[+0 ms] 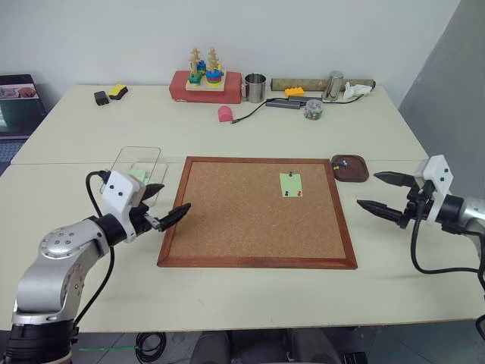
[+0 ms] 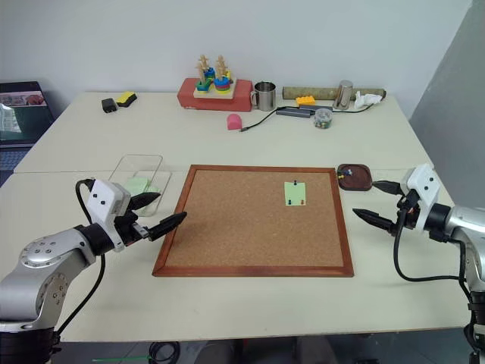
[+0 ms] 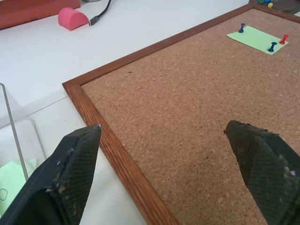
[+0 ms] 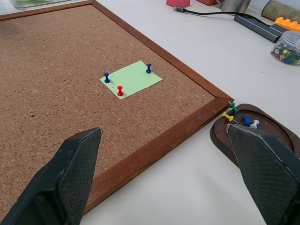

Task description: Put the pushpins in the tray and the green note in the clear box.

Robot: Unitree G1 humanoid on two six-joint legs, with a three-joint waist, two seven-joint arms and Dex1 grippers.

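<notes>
Surface: two pale tables (image 1: 250, 136) pushed together, seam running across mid-frame, against a plain light wall (image 1: 303, 30). Along the far edge, upper centre of the head view: a red block (image 1: 204, 87) carrying a stacking toy, a steel cup (image 1: 255, 87), a cable (image 1: 254, 112), a small jar (image 1: 313, 110), a pink piece (image 1: 226, 114). A cork board (image 1: 258, 212) with a wooden frame lies flat at centre.

Task items: the note (image 1: 290, 184) sits on the board, right of centre, fixed by three pins (image 4: 120, 90) — two blue, one red. The tray (image 1: 350, 168) lies on the table just off the board's upper right corner, with several loose pins inside, green, yellow, blue and white by my right wrist view. The box (image 1: 138, 173) stands just off the board's upper left corner; a pale green slip lies in it.

My left pincer (image 1: 170, 203) hangs at lower left, fingers spread, empty, over the board's left frame, just beside the box and well apart from the note. My right pincer (image 1: 385, 193) hangs at right of frame, fingers spread, empty, off the board's right edge, near the tray and just below it in the picture; the note lies to its left, apart.
</notes>
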